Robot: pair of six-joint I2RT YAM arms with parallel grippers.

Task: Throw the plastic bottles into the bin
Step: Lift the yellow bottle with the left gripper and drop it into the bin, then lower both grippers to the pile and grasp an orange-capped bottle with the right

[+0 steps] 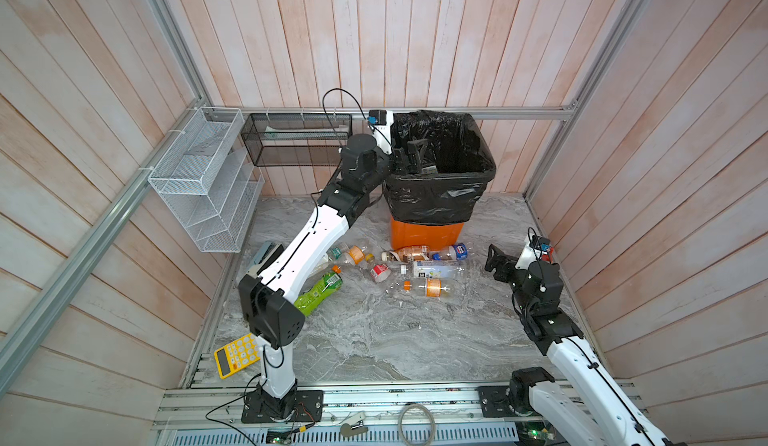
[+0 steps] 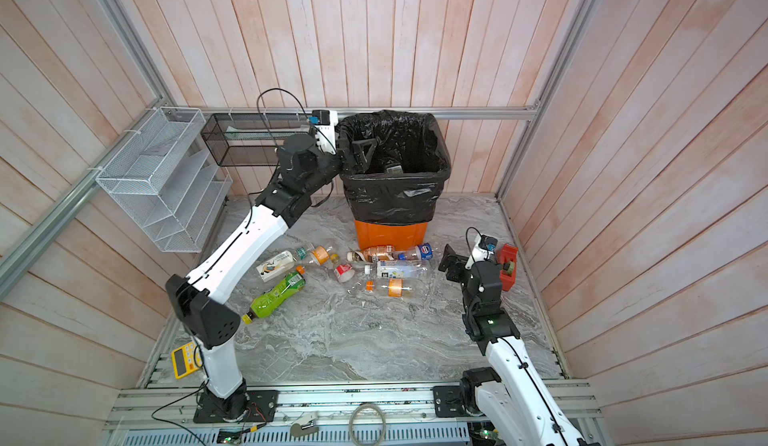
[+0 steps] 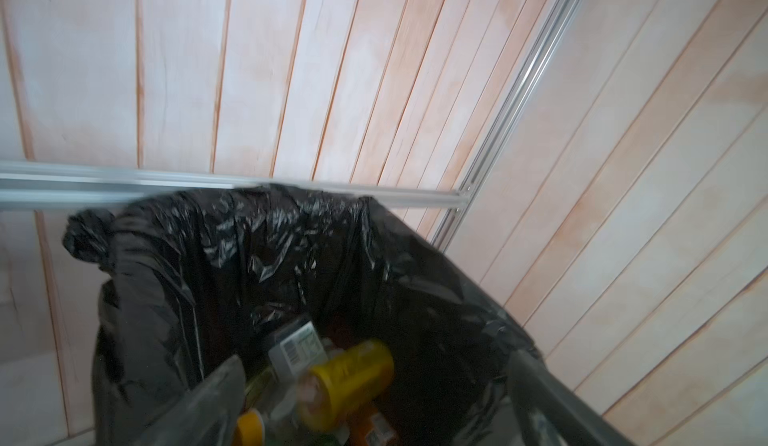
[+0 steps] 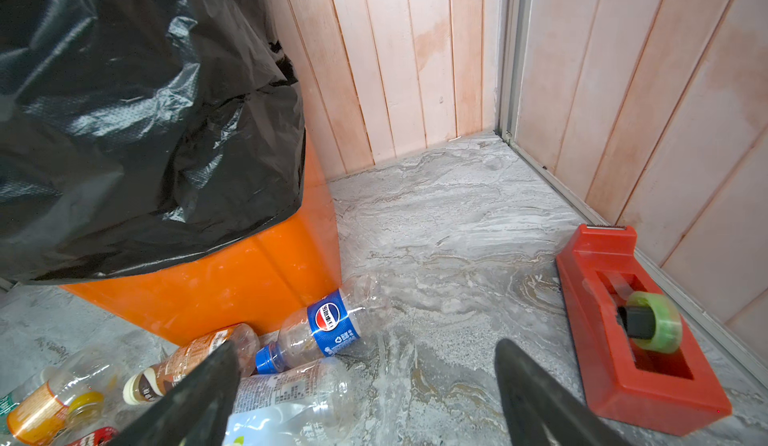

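Your left claw (image 1: pixel 409 158) hangs wide and empty over the bin (image 1: pixel 428 234), where a yellow-labelled bottle (image 3: pixel 353 377) shows blurred among others. Your right claw (image 4: pixel 365 350) gapes empty above the counter (image 1: pixel 374 340). The red tape dispenser (image 4: pixel 623 340) sits just beside it, and loose plastic bottles (image 1: pixel 436 269) crowd the bin's foot.

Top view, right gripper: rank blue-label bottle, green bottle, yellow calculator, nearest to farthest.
From the right gripper:
1. Blue-label bottle, just to its left.
2. Green bottle, well across, left of the middle.
3. Yellow calculator, front left corner.
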